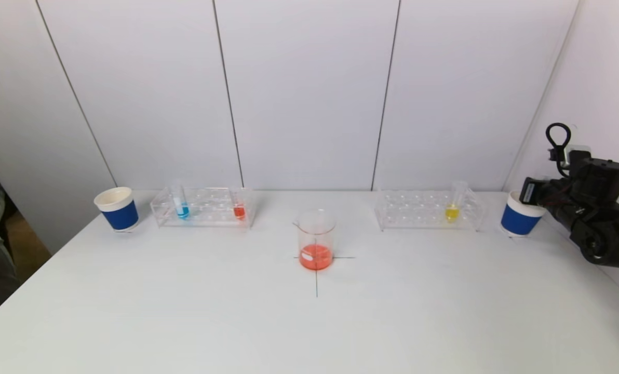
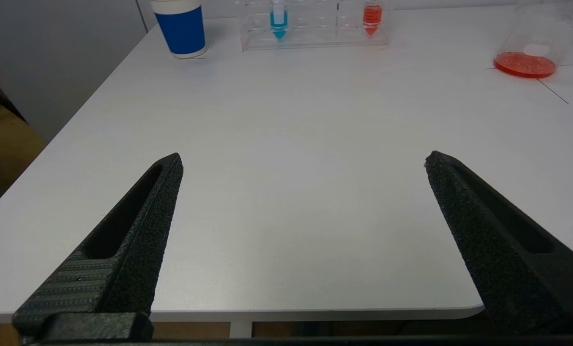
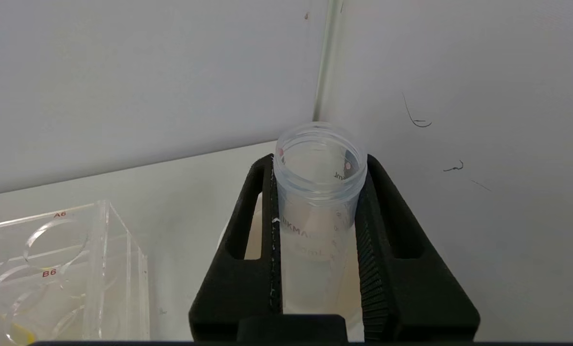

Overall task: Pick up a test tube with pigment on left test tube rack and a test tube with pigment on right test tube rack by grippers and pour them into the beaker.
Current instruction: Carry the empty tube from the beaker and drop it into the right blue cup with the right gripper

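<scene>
My right gripper is opening around a clear, empty test tube, upright over the right blue cup at the table's far right. On the left rack stand a blue-pigment tube and a red-pigment tube. A yellow-pigment tube stands in the right rack. At the table's centre the beaker holds orange-red liquid. My left gripper hangs open above the table's near left edge, with nothing between its fingers; it is outside the head view.
A second blue cup stands left of the left rack. White wall panels close off the back and the right side, near my right arm. A cross is marked on the table under the beaker.
</scene>
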`<act>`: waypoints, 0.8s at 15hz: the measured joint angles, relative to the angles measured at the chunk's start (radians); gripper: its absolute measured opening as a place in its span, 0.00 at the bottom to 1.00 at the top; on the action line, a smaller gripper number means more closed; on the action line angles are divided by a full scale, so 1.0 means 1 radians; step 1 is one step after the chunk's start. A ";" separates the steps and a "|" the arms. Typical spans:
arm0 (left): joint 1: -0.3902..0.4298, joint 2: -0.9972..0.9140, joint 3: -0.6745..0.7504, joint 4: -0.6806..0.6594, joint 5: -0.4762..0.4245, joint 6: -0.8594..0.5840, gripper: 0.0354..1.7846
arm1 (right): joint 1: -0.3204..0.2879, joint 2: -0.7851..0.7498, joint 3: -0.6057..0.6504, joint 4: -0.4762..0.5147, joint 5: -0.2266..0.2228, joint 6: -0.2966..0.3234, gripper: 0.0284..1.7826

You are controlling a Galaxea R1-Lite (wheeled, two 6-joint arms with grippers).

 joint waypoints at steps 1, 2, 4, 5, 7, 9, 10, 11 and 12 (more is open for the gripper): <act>0.000 0.000 0.000 0.000 0.000 0.000 0.99 | 0.000 0.000 0.000 0.000 0.000 0.000 0.31; 0.000 0.000 0.000 0.000 0.000 0.000 0.99 | 0.000 0.000 0.000 0.000 0.000 0.000 0.36; 0.000 0.000 0.000 0.000 0.000 0.000 0.99 | 0.000 0.000 0.000 0.000 0.000 0.000 0.49; 0.000 0.000 0.000 0.000 0.000 0.000 0.99 | 0.000 -0.001 0.000 0.000 0.000 0.000 0.57; 0.000 0.000 0.000 0.000 0.000 0.000 0.99 | 0.000 -0.001 0.000 0.000 0.000 0.000 0.76; 0.000 0.000 0.000 0.000 0.000 0.000 0.99 | -0.001 -0.001 0.000 0.000 0.000 0.000 0.89; 0.000 0.000 0.000 0.000 0.000 0.000 0.99 | -0.001 -0.003 0.001 0.000 0.000 0.000 0.94; 0.000 0.000 0.000 0.000 0.000 0.000 0.99 | -0.001 -0.004 0.002 0.000 0.000 0.000 0.97; 0.000 0.000 0.000 0.000 0.000 0.000 0.99 | -0.001 -0.006 0.004 0.000 0.000 0.000 0.99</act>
